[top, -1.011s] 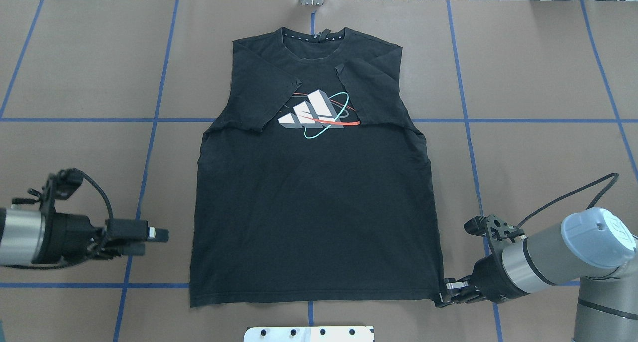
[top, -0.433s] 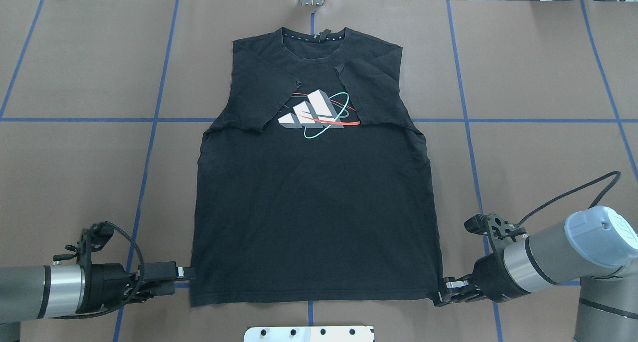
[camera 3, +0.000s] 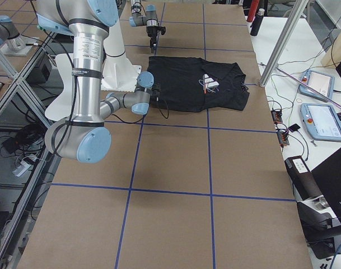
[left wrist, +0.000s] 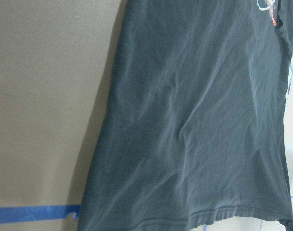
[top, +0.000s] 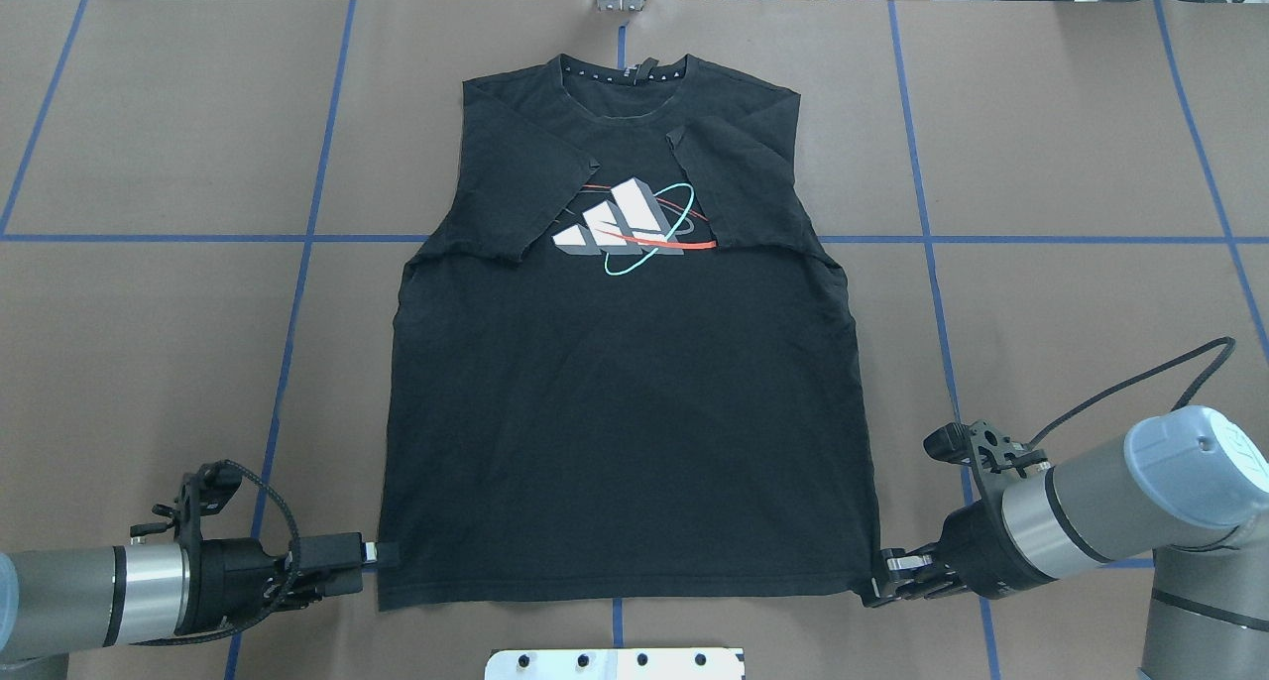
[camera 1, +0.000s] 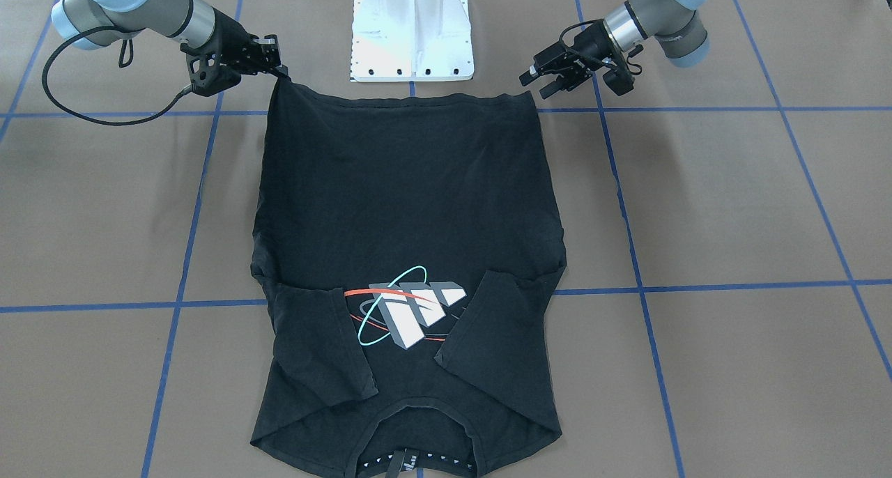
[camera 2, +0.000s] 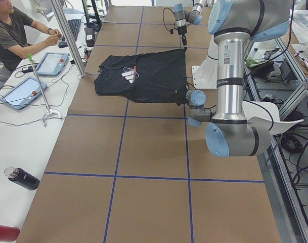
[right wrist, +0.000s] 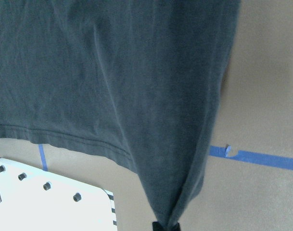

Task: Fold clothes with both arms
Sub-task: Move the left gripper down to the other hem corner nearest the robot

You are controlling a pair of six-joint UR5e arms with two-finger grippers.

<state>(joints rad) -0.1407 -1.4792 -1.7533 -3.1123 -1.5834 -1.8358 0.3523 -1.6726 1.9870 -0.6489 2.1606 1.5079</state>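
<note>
The black T-shirt lies flat on the brown table, logo up, both sleeves folded in over the chest. My right gripper is shut on the near right hem corner; the right wrist view shows the cloth drawn to a point, and the corner is slightly lifted at the right gripper. At the near left hem corner my left gripper has one fingertip over the shirt's edge. Seen from the front, the left gripper looks open, just off the corner. The left wrist view shows only shirt fabric and table.
The white pedestal base stands just behind the hem, between the arms. Blue tape lines grid the table. A person sits at a side bench with tablets, and a black bottle lies there.
My left arm has dropped from beside the shirt's lower left side to the near left hem corner, ending a little lower and closer in. The right arm and shirt have not moved.
</note>
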